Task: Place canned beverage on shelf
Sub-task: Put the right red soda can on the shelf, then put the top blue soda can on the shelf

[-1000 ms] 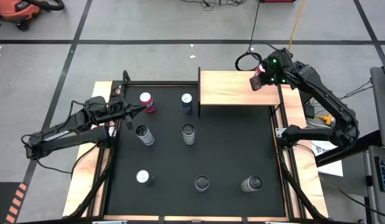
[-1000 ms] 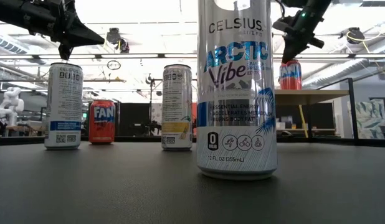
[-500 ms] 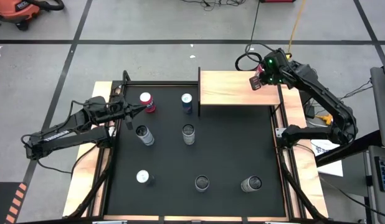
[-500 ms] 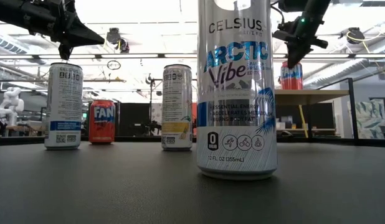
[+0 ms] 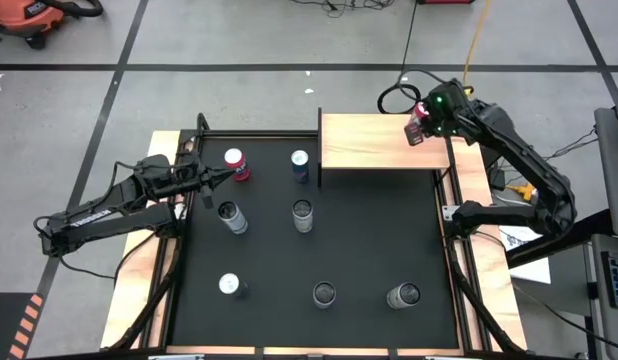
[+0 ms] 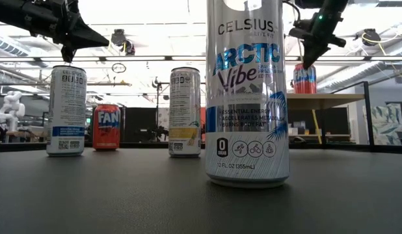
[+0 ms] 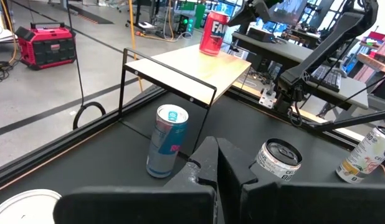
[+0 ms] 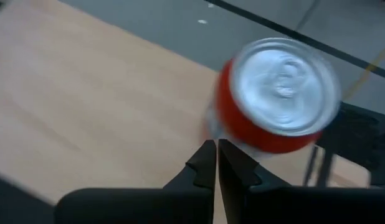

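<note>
A red can [image 5: 415, 131] stands upright on the wooden shelf [image 5: 374, 143], toward the shelf's three o'clock end. The right gripper [image 5: 426, 121] hangs just above it, jaws pressed together and holding nothing. The high view half hides the can under the arm; the right wrist view shows its silver lid [image 8: 285, 84] plainly, and the low view its red side [image 6: 304, 78]. Whether the jaw tips touch the lid is hard to judge. The left gripper [image 5: 230, 175] waits over the table at nine o'clock, jaws together.
</note>
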Robot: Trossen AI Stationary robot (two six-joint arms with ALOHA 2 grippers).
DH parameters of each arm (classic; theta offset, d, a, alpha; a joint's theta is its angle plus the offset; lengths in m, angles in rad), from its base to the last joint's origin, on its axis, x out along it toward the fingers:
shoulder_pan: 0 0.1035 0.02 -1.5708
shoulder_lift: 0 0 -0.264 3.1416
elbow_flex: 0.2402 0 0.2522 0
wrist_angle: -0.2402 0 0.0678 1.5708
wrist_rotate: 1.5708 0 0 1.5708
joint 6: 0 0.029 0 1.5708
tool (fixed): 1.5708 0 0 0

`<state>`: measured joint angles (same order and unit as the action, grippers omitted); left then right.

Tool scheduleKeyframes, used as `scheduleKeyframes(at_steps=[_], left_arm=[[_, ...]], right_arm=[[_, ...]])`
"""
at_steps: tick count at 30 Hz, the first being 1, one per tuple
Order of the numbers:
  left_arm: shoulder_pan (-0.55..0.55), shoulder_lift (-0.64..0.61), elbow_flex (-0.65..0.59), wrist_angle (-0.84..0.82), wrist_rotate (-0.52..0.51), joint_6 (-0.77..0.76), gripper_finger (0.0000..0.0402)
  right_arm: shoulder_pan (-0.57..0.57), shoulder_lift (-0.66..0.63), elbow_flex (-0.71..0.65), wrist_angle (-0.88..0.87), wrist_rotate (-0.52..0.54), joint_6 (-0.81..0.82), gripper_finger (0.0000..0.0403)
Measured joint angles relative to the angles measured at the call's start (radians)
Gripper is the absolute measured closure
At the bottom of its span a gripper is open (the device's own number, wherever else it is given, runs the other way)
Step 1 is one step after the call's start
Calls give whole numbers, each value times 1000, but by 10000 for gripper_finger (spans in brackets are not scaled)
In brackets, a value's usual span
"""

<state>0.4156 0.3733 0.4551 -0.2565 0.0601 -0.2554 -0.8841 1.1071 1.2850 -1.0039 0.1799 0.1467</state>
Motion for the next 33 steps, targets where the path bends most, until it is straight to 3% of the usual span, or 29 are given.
scheduleKeyframes(at_steps=[9,13,23,33], left_arm=[[0,0,0,12,0,0,401],[0,0,0,27,0,0,401],[0,0,0,68,-1,0,401],[0,0,0,68,64,31,401]], right_arm=[[29,-63,0,4,-286,-6,403],[69,-103,0,5,-364,-5,403],[182,-185,0,5,-372,52,403],[255,-244,0,4,-371,82,403]])
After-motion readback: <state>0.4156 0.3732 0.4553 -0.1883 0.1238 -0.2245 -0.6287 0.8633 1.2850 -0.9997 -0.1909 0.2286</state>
